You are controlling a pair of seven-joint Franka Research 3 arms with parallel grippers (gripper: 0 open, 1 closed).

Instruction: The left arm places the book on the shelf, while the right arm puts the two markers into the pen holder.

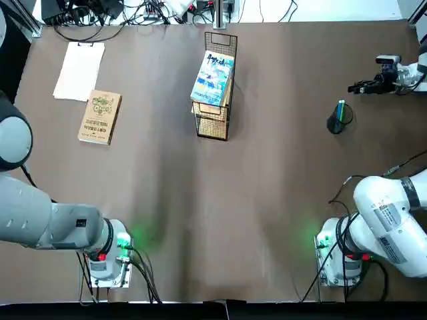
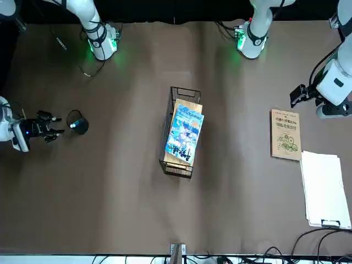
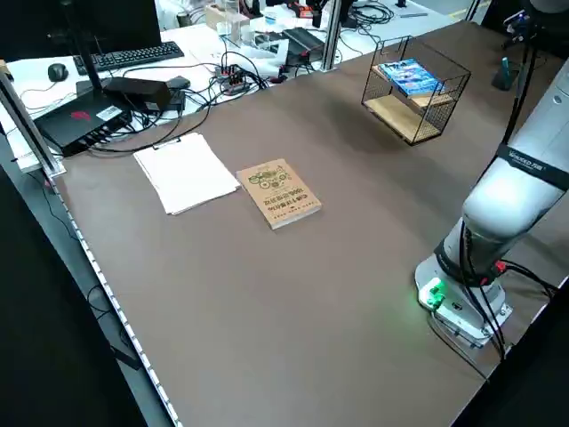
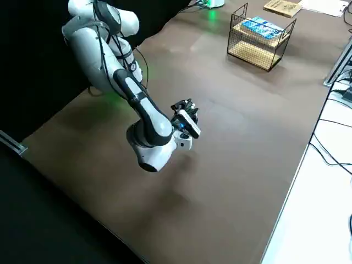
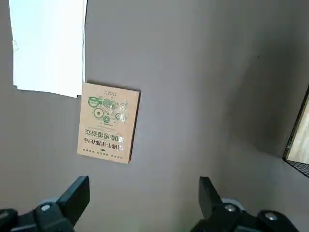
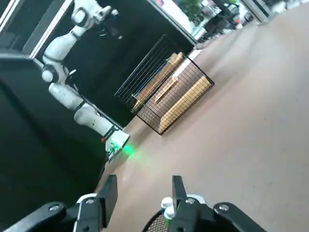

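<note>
Okay, reading the top view as a clock face, can see the light-blue illustrated paperback [image 1: 213,78] lying on the wooden plank top of the black wire-mesh shelf [image 1: 221,45], up around 12. Got the blue marker [image 1: 339,111] and light green marker [image 1: 343,105] standing in the black mesh pen holder [image 1: 335,123], between 2 and 3. Can spot the right gripper [image 1: 355,87] at 2, just beside the cup, fingers apart. Found the left gripper [image 2: 302,96] between 2 and 3 in the front view, fingers wide apart too. Also got the tan-brown book [image 1: 101,115] and white paper sheets [image 1: 79,70] near 10, back in the top view
</note>
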